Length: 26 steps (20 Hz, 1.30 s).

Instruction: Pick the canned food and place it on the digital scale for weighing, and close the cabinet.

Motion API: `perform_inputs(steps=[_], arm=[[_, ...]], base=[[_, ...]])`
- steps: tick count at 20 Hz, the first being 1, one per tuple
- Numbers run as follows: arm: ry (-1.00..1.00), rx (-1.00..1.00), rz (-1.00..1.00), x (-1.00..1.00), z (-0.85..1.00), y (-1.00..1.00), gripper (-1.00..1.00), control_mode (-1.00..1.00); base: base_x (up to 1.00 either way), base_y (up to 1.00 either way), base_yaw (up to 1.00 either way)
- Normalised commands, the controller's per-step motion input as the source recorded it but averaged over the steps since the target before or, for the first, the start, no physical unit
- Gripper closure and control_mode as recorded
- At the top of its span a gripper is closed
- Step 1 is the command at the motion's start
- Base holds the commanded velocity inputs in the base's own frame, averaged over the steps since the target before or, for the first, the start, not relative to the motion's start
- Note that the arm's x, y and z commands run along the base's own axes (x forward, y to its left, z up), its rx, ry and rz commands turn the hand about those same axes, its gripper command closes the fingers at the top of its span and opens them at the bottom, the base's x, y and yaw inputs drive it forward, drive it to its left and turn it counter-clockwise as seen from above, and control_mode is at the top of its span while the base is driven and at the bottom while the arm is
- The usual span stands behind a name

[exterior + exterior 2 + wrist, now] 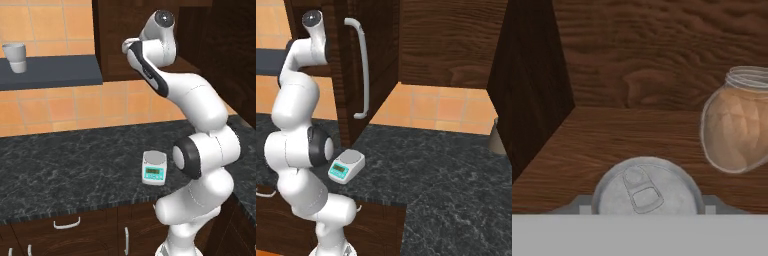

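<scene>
Silver lid: the canned food [647, 192] shows a round, matte metal top with a pull tab; its sides are cut off below.
Gripper [647, 209]: clenched on the can, fingertips [577, 205] flanking the rim.
Location: wooden cabinet [662, 60] shelf, grained brown.
Neighbour: glass jar [737, 120], rounded, translucent, partly cropped.
Digital scale [154, 168]: white, on speckled dark counter [65, 160].
Cabinet door [351, 65]: open, silver bar handle [362, 70].
</scene>
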Motion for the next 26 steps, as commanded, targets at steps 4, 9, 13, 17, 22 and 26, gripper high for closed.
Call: perform_inputs(steps=[4,9,13,17,22,26], arm=[[-0.15,0.00,0.00,-0.83,0.01,0.18,1.00,-1.00],[0.02,0.00,-0.03,-0.93,0.08,0.03,1.00,-1.00],[0.25,0.00,-0.06,-1.00,-0.06,0.00,1.00,-1.00],[0.24,0.00,-0.08,-1.00,-0.81,0.00,1.00,-1.00],[0.21,0.02,0.02,-0.58,-1.00,-0.34,1.00,-1.00],[0.20,0.04,0.27,-0.02,-1.00,-0.28,1.00,-1.00]], base=[[0.00,0.00,0.00],[0.00,0.00,0.00],[0.00,0.00,0.00],[0.00,0.00,0.00],[0.00,0.00,0.00],[0.00,0.00,0.00]])
